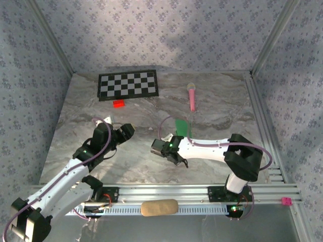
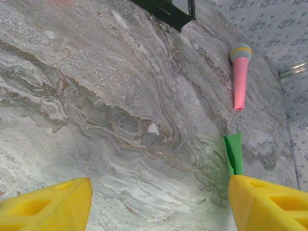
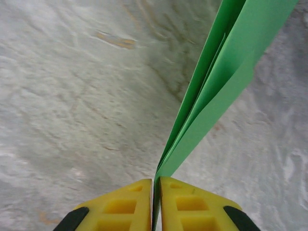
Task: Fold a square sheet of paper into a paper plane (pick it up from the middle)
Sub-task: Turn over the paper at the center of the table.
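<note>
Right gripper (image 3: 156, 186) pinches the folded green paper plane (image 3: 216, 82) at its crease — layers stacked, narrow, so the folding looks largely done. It is held near the pink microphone toy (image 1: 192, 96), on the arms' side. Left gripper (image 2: 159, 204) spread, empty — release probably remains.

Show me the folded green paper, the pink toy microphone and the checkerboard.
folded green paper (image 3: 226, 82): right wrist view, its folded layers.
pink toy microphone (image 2: 239, 84): left wrist view, the handle.
checkerboard (image 1: 127, 84): top external view, its centre.
</note>
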Controlling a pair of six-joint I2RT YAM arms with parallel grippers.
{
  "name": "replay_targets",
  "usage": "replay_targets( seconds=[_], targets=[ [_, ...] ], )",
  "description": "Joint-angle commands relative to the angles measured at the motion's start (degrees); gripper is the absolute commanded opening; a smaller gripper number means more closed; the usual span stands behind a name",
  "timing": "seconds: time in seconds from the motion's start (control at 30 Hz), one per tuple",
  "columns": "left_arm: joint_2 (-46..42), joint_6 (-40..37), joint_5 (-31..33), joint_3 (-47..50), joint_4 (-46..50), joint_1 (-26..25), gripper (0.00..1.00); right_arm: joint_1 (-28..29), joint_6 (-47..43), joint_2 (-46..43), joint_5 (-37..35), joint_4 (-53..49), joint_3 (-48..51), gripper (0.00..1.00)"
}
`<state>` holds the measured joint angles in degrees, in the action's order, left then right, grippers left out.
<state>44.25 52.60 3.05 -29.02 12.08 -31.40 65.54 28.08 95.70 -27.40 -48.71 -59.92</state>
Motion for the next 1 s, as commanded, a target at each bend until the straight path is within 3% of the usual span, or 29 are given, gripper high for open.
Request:
replay_targets(
  seconds=[0.0,0.27,0.47,0.53,0.63,0.77,0.87,0.97],
  targets=[
    [0.0,0.0,0.2,-0.8,1.2,0.7,0.75,0.4,-2.3,0.8,5.8,4.0,-0.9,0.14],
    [0.9,-0.6,-0.4,-2.1,2.4,0.9,0.75,0.6,-5.1,1.5,13.1,8.4,-0.8,0.21],
    [1.8,-0.8,-2.0,-2.3,2.7,1.2,0.75,-2.2,-3.6,-7.3,21.4,21.1,6.0,0.44],
    [2.3,-0.6,-2.5,-2.3,2.4,1.3,0.75,-4.5,-2.0,-11.2,23.4,24.5,9.2,0.45],
    [3.5,-0.4,-4.3,-2.0,1.0,1.4,0.75,-10.1,1.8,-16.6,25.7,29.2,14.7,0.43],
    [7.1,-0.6,-8.4,-2.5,-1.2,1.4,0.75,-21.1,7.4,-20.3,40.6,38.5,21.9,0.29],
    [11.1,-0.2,-11.8,-4.2,-1.7,1.5,0.72,-25.2,9.7,-19.7,47.7,42.6,23.7,0.24],
    [14.3,0.0,-14.6,-5.1,-3.5,1.5,0.69,-27.1,11.1,-17.9,49.3,42.9,23.4,0.18]
  ],
)
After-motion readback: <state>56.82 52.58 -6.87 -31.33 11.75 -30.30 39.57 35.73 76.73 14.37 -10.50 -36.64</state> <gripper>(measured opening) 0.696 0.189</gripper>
